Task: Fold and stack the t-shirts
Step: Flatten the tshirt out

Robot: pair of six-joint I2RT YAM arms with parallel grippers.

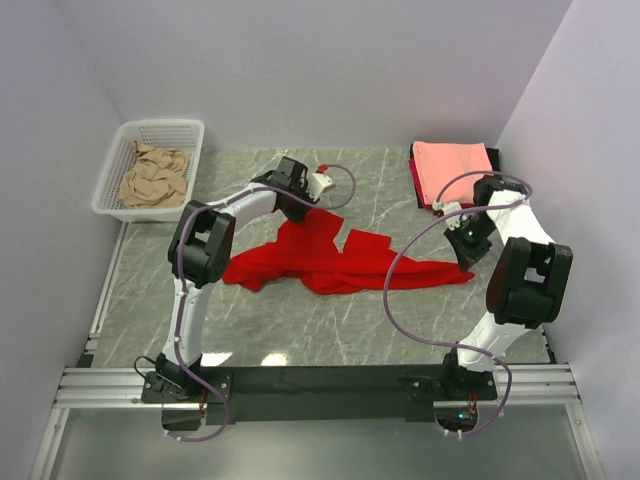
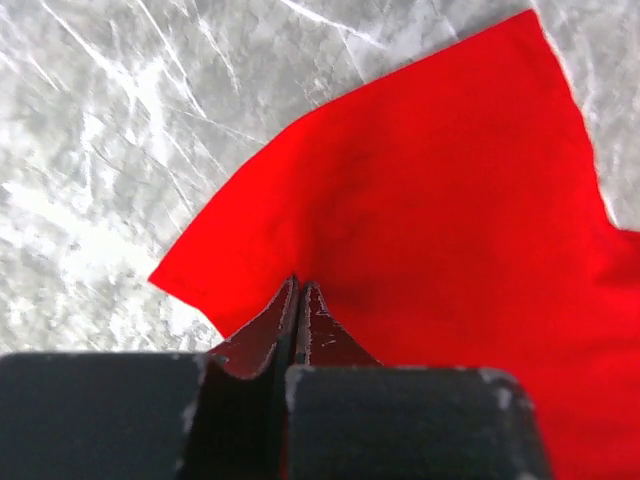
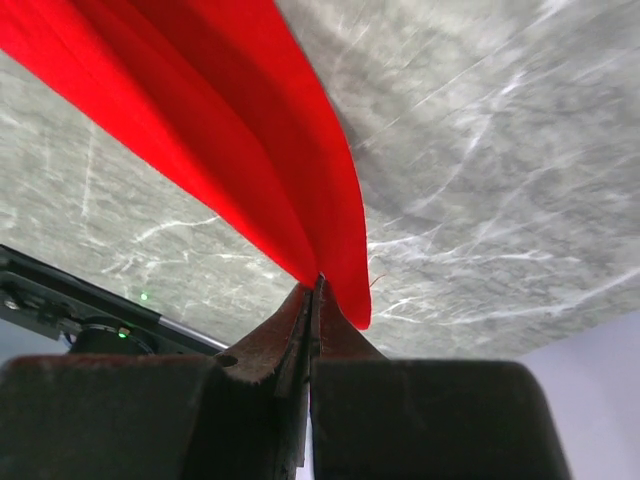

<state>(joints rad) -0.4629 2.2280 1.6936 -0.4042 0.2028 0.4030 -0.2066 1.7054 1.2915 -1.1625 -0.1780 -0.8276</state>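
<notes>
A large bright red t-shirt (image 1: 330,260) lies crumpled and stretched across the middle of the marble table. My left gripper (image 1: 296,212) is shut on its far upper edge; the left wrist view shows the closed tips (image 2: 300,290) pinching the red cloth (image 2: 430,200). My right gripper (image 1: 467,262) is shut on the shirt's right corner; the right wrist view shows the tips (image 3: 318,285) clamping a hanging fold of red cloth (image 3: 250,130) above the table. A folded salmon-pink shirt (image 1: 452,170) lies on a red and a black one (image 1: 419,178) at the far right.
A white mesh basket (image 1: 120,165) at the far left holds crumpled tan cloth (image 1: 155,177). Walls close in the back and both sides. The metal rail (image 1: 320,385) with the arm bases runs along the near edge.
</notes>
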